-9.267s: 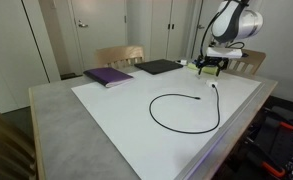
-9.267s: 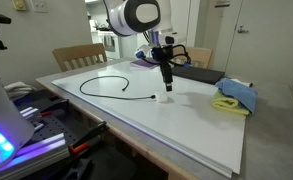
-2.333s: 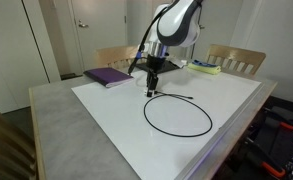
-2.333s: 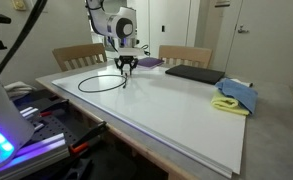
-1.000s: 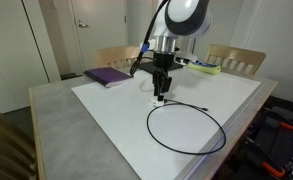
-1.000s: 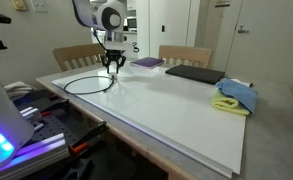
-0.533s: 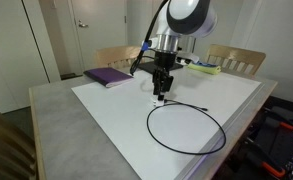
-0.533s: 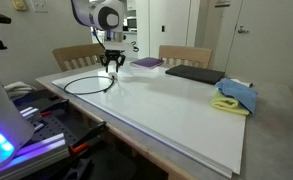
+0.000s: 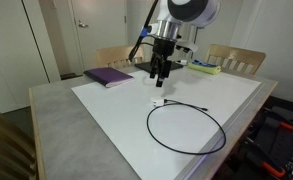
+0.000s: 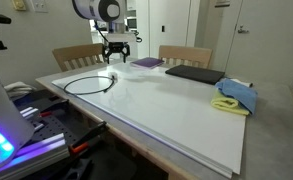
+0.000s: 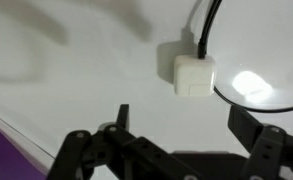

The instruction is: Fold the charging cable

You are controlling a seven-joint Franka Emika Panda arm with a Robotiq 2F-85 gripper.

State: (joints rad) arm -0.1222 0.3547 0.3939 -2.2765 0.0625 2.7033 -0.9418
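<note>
The tabletop is grey and speckled, and a large white board covers most of it. Two wooden chairs stand along its far edge. Behind them the room has pale walls and closed doors.

The charging cable lies on the white board as one wide open loop, close to the long edge where the board nearly meets the tabletop's rim. Its white plug rests flat on the board at the loop's end, toward the middle of the tabletop. In an exterior view the same loop sits near the corner beside a chair.

The end effector hangs above the plug and does not touch it. In the wrist view its fingers stand wide apart with nothing between them. There the plug lies on the board with the black cord running off it.

A purple book lies at the far corner of the board, well apart from the cable. A flat black pad lies along the far edge. A blue cloth sits crumpled over something yellow near the opposite short edge.
</note>
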